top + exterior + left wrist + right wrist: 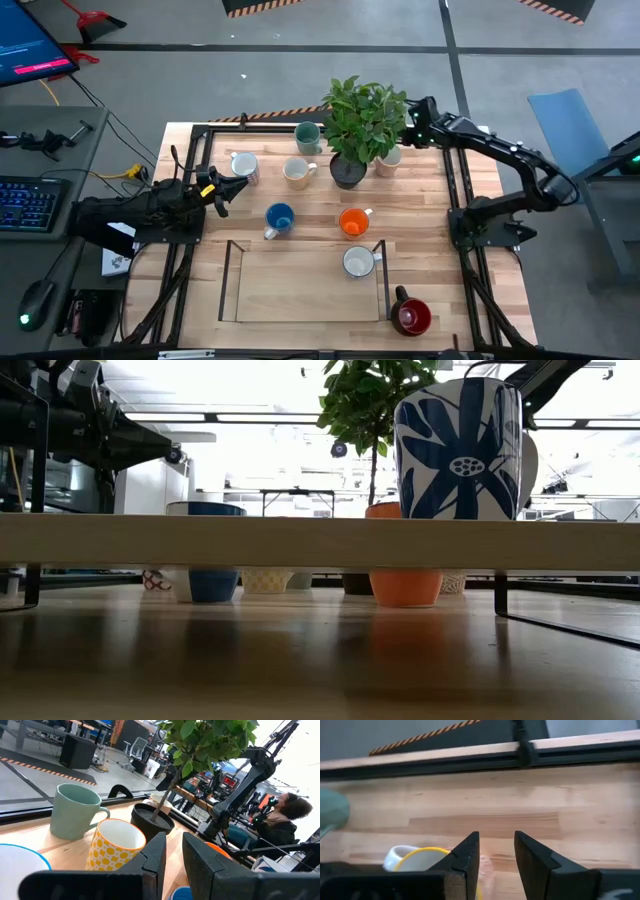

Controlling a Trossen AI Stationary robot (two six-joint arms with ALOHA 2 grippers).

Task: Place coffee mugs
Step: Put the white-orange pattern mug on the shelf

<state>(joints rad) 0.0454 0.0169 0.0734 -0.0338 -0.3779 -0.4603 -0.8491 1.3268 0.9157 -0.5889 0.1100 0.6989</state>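
While both claws are empty, neither has a mug to set down yet. The left gripper (174,854) has its fingers only narrowly parted with nothing between them, and hangs well above the left side of the table (440,250). Straight ahead of it, close by, stands the yellow-dotted mug (116,845), upright with its mouth up. The teal mug (75,811) is beyond that, and the plant pot (152,820) is off to one side. From above, a white patterned mug (243,165) sits just beside this claw, towards the far edge.

The right gripper (496,847) is parted a little wider, also bare. It reaches behind the leafy plant (365,115) at the far edge, with a yellow-rimmed cream mug (405,857) just beside and below its fingertips.

By my reckoning the left arm is the nearer one to the dotted mug, which lies dead ahead, so a short forward push should reach it. The orange mug (354,222) and dark red mug (411,317) stand well apart from both claws.
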